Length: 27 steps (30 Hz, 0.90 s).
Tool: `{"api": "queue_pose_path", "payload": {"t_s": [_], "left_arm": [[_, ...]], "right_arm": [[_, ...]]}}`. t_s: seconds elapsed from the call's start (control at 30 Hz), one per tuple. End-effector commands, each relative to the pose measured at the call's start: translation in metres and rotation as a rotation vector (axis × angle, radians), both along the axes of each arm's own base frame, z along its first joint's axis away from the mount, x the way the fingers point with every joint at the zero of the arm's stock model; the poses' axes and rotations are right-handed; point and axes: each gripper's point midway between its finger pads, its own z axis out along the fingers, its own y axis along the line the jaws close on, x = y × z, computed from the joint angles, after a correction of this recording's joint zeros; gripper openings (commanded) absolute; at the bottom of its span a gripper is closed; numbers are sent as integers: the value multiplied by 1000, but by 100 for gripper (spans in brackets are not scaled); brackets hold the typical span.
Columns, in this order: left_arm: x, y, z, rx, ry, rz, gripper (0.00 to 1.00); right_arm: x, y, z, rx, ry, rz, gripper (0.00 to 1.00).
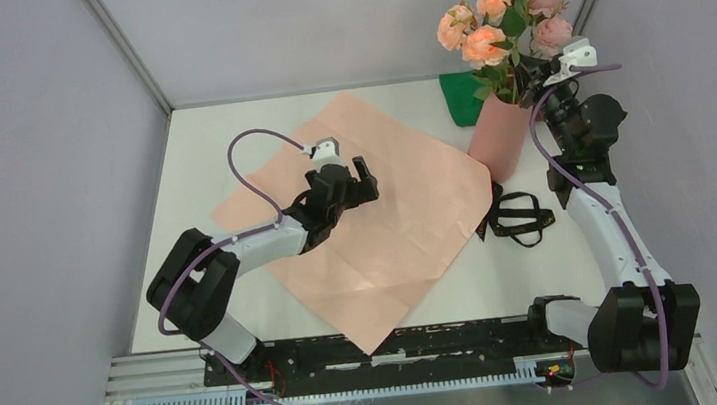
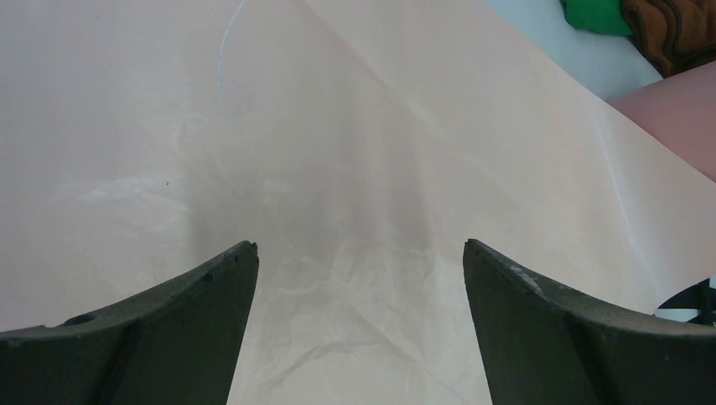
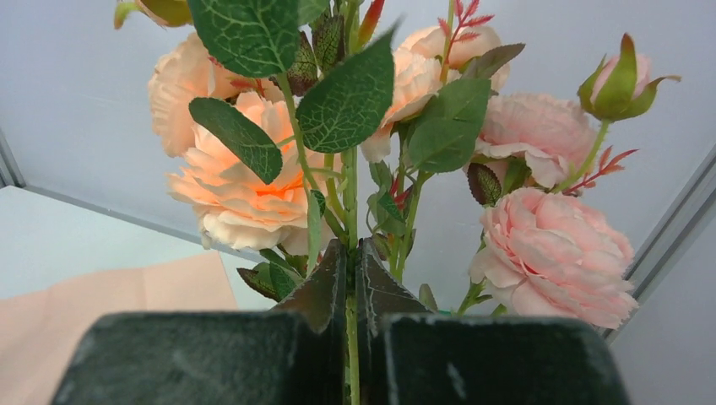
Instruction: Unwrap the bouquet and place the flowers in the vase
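The right pincer (image 3: pixel 353 278) is clamped together on one thin green stem (image 3: pixel 349 211), which runs up between its two dark fingers (image 3: pixel 317 291) into the leaves. Around that stem the flowers (image 3: pixel 245 186) spread out: peach blooms to the left, pink ones to the right and a closed bud at the upper right. From above, the right pincer (image 1: pixel 534 75) reaches in among the greenery just over the mouth of the vase (image 1: pixel 499 137), and the flowers (image 1: pixel 500 7) stand in the vase at the far right of the desk (image 1: pixel 200 169), their heads well above its rim. Behind the vase lies a green cloth (image 1: pixel 462 96), and on the near side a black ribbon (image 1: pixel 519 218) lies loose on the desk, just off the edge of the paper (image 1: pixel 386 220). The paper is spread open and flat in the middle of the desk, one corner pointing to the near edge, with nothing wrapped in it. The left pincer (image 1: pixel 362 177) hangs over the paper with its fingers wide apart; its own camera shows the left pincer (image 2: pixel 359 249) holding nothing, only creased paper (image 2: pixel 338 126) between the fingers, with the vase (image 2: pixel 675 118) and cloth (image 2: pixel 595 15) at the right edge.
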Motion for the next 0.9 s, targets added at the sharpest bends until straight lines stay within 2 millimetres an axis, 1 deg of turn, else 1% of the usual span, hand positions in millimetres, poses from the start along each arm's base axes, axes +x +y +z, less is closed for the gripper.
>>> {"api": "queue_pose_path", "payload": {"t_s": [0.0,0.1,0.17,0.23,0.4,0.43,0.5,0.53,0.6,0.67,0.7,0.77,0.87], "left_arm": [[8,-6,12,-44,-32,0,95],[8,-5,13,-41,-34,2,95],[8,-5,13,-41,-34,3,95],[8,-5,12,-40,-33,5,95],[7,-9,10,-56,-22,-7,95],[7,-10,10,-63,-20,-11,95],[5,-14,11,-80,-13,-23,95],[4,-16,10,-87,-9,-32,95],[4,-18,10,-95,-6,-38,95],[4,-18,12,-96,-8,-40,95],[4,-18,13,-94,-8,-39,95],[6,-19,15,-91,-10,-39,95],[7,-21,16,-92,-9,-47,96]], "right_arm": [[-15,5,25,4,-91,30,0],[-15,5,30,0,-95,30,0],[-15,5,27,-4,-88,24,0],[-19,4,20,-3,-77,17,0],[-35,-3,-20,15,-33,-26,0],[-36,-4,-30,17,-14,-34,0],[-36,-6,-45,20,12,-44,2],[-36,-5,-51,24,25,-43,7],[-34,-4,-57,35,37,-31,32],[-35,-2,-57,47,33,-18,51],[-35,0,-55,50,27,-8,57],[-36,1,-50,52,14,-4,63],[-34,-2,-44,52,3,-17,66]]}}
